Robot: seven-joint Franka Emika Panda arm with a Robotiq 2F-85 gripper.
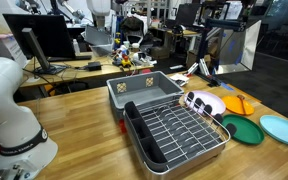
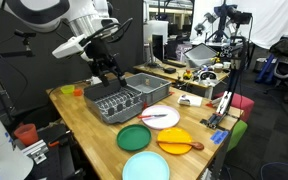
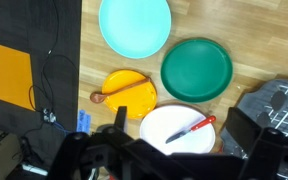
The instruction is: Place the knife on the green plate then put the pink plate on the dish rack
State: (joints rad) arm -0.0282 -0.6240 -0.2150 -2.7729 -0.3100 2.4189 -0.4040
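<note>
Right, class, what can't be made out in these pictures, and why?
Knife: plain in the wrist view; too small in an exterior view, on the pink plate.
Turquoise plate: an exterior view's bottom edge cuts it; the wrist view's top edge too.
Dish rack: wrist view shows only a corner, right edge.
Pincer: small in an exterior view; blurred in the wrist view.

Wooden table (image 2: 79, 118) — dish rack (image 2: 114, 102), green plate (image 2: 137, 138), pink plate (image 2: 161, 117)

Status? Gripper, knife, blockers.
Gripper open, empty, raised by dish rack. Knife lies on pink plate, not yet on green plate. Nothing lies between them.
</note>
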